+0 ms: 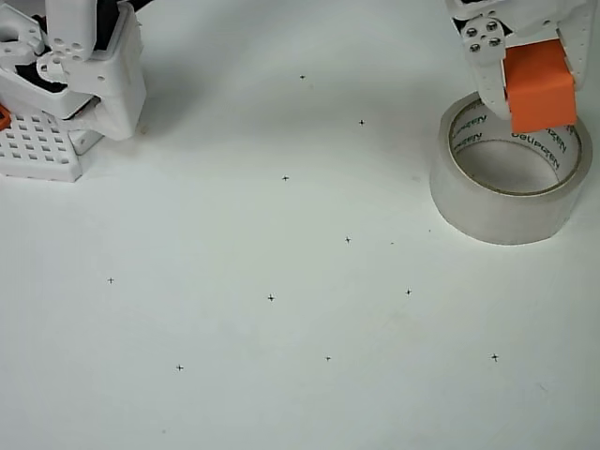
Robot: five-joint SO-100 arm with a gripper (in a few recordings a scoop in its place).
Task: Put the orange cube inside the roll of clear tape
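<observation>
In the overhead view the orange cube [540, 89] hangs at the top right, over the far rim of the roll of clear tape [497, 214]. My white gripper [536, 66] is shut on the cube, with one finger on its left side and one on its right. The roll lies flat on the white table with its hole facing up, and dark lettering shows on the pale core. The cube covers part of the roll's far rim and overlaps the upper edge of the hole. The cube's height above the roll cannot be judged from here.
A second white arm [75, 75] with a perforated plate [37, 150] stands at the top left. The white table [281, 328] carries small black cross marks.
</observation>
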